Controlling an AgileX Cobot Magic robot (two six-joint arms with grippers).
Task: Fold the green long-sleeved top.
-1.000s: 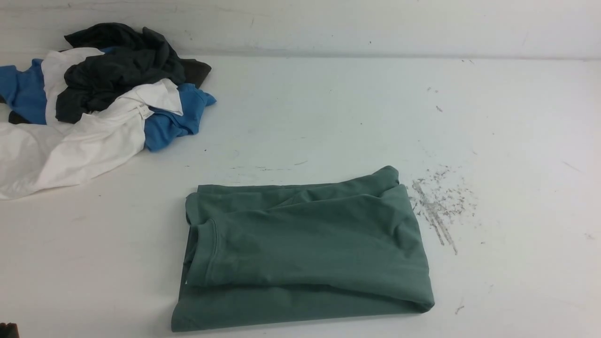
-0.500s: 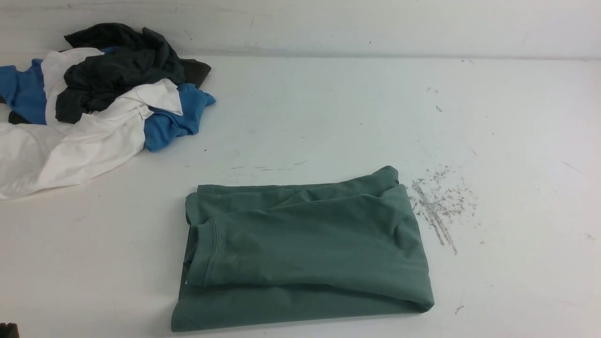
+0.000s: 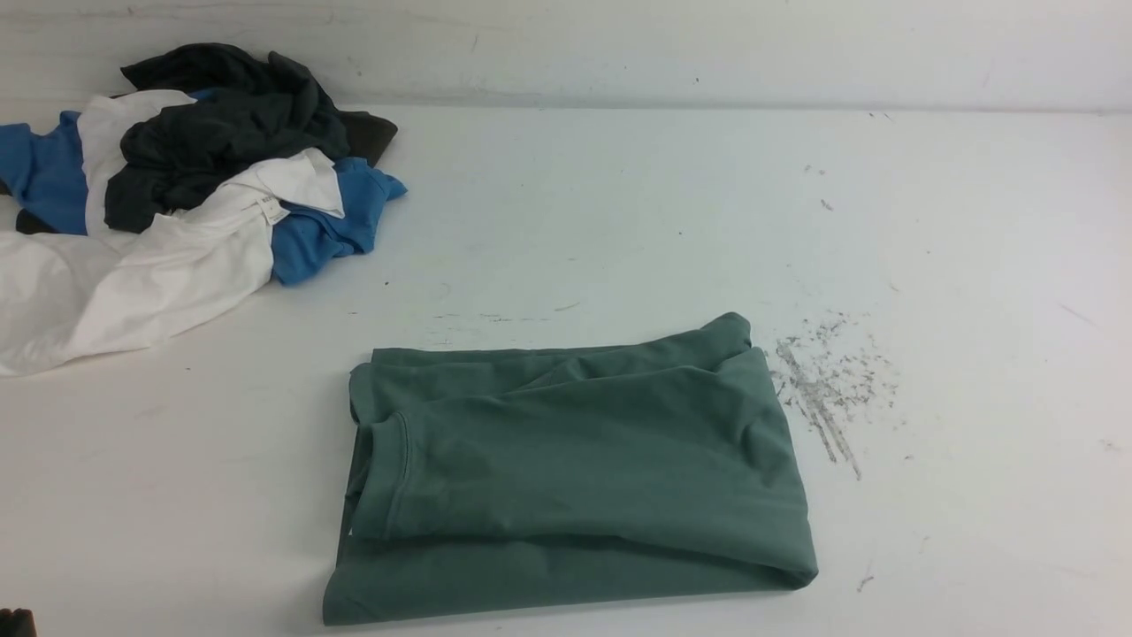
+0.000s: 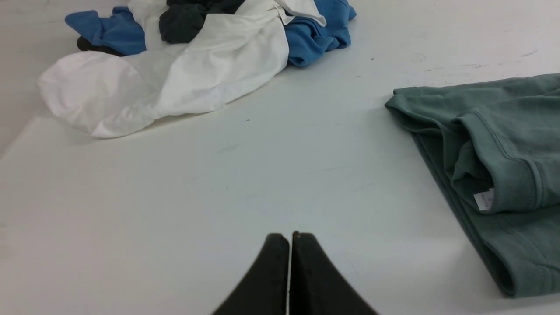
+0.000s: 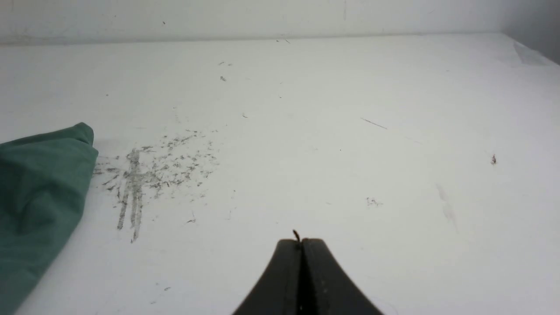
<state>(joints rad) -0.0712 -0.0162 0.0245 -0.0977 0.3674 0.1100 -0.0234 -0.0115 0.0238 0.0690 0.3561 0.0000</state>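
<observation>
Nothing has moved since a second ago as far as I can see: the front view matches the earlier ones, cloth for cloth.

The table (image 3: 619, 221) fills all three views, white and scuffed, with a patch of grey scratch marks (image 3: 827, 389) just right of the top. Its near edge is cut off in every view, and its right side runs out of the front view.

The top (image 3: 566, 469) lies folded into a rough rectangle near the middle of the table, closer to my side, touching neither gripper. The ribbed neck sits at its left end, and the white tag (image 4: 484, 200) peeks from the neck opening in the left wrist view. The chest logo and sleeves are tucked out of sight inside the folds. The right wrist view catches only the top's right end, cut off at the frame edge.

The pile (image 3: 177, 195) of blue, white and dark grey clothes sits at the far left, well apart from the top; it runs off the frame's left edge, and I cannot tell how many pieces it holds.

The left gripper (image 4: 289, 238) has its fingers pressed together on nothing, above bare table between pile and top. The right gripper (image 5: 301, 243) is likewise closed and empty, right of the scratch marks. Both arms are out of the front view; a dark sliver at its bottom left corner I cannot identify.
</observation>
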